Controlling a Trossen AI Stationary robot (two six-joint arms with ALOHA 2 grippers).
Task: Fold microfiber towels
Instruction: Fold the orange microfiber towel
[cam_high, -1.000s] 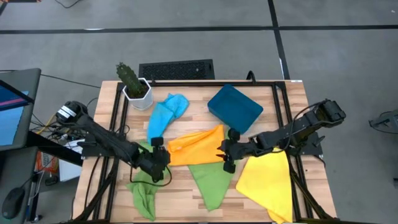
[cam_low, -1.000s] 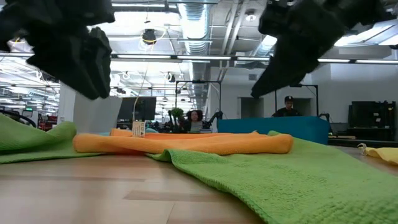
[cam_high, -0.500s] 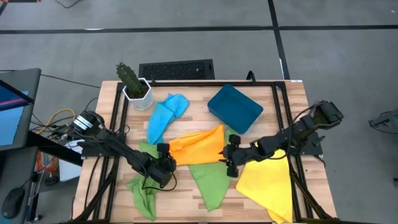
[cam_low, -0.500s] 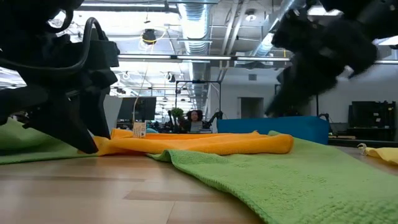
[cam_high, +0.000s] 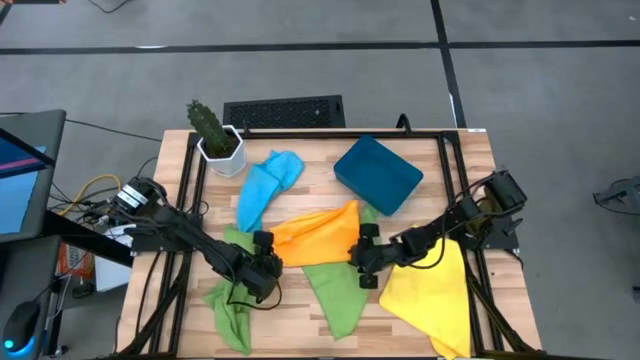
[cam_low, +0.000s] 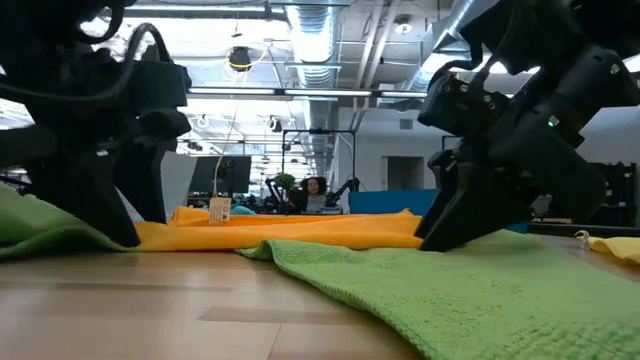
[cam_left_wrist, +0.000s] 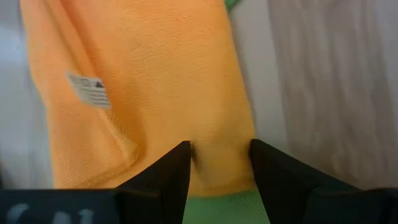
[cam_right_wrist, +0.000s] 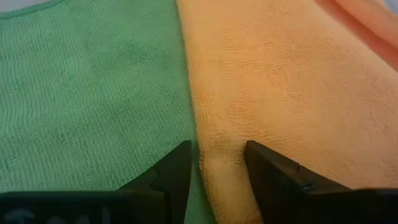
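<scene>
Wooden slats of the bench (cam_high: 300, 185) carry five cloths, and behind them in the low view a workshop with ceiling lights runs back, too far off for me to read much. My left tool (cam_high: 262, 268) sits at the left end of the orange towel (cam_high: 315, 235), its fingers spread with the cloth's edge between them in the wrist view; my right tool (cam_high: 362, 262) is down at the towel's right end, fingers likewise apart astride the orange edge where it meets a green towel (cam_high: 338, 290). I can't tell whether either pair is pinching yet. The orange towel lies mid-bench as a long folded band, its long axis running left to right and rising slightly toward the teal bin (cam_high: 377, 175). Both arms cover its ends from above. A second green towel (cam_high: 230, 305) is partly under my left arm, the yellow towel (cam_high: 425, 295) is cut off at the bottom edge, and the blue towel (cam_high: 265, 182) lies near a potted cactus (cam_high: 213, 135).
</scene>
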